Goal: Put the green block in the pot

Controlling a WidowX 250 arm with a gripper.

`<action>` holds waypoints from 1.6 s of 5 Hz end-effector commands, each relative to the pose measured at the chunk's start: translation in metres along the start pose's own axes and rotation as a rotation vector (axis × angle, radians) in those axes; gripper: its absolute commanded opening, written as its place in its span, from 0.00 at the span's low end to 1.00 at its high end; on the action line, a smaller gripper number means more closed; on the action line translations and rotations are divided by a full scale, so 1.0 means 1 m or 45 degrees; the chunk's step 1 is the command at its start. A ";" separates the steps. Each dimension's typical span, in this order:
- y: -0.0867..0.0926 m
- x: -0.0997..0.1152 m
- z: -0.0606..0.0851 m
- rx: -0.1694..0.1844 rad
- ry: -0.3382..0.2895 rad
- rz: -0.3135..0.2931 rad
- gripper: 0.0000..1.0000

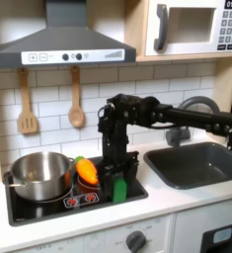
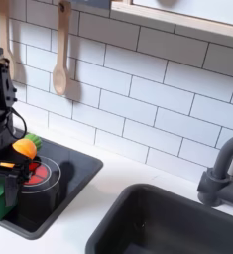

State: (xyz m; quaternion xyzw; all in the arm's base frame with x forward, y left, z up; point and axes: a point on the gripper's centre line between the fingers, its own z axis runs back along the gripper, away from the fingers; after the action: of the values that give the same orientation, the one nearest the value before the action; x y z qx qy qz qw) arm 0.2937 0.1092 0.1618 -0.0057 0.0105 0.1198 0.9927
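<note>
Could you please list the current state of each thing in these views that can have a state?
Black gripper: lowered onto the stovetop, open around the green block.
Small bright green plastic block: between the gripper's fingers, resting at the stovetop, outside the pot.
Shiny round stainless-steel pot: upright, no lid, looks empty.
Orange toy vegetable with green tip: lying beside the pot.

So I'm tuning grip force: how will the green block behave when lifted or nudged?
The green block looks like rigid plastic, so it probably won't deform between the jaws of the gripper. It's far smaller than the pot, so likely light. Its flat faces suggest it would slide on the stovetop rather than roll, though its smooth surface might slip.
</note>
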 end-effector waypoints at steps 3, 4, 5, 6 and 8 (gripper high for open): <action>0.000 0.001 0.000 0.022 -0.003 -0.003 1.00; 0.000 0.001 0.000 0.022 -0.003 -0.003 1.00; 0.000 0.001 0.000 0.022 -0.005 -0.003 1.00; 0.001 0.001 0.000 0.024 -0.003 -0.003 1.00; 0.002 0.001 -0.001 0.012 0.019 -0.007 0.00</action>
State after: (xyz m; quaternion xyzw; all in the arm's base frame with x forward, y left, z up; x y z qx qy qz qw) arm 0.2924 0.1095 0.1622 0.0016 0.0162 0.1149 0.9932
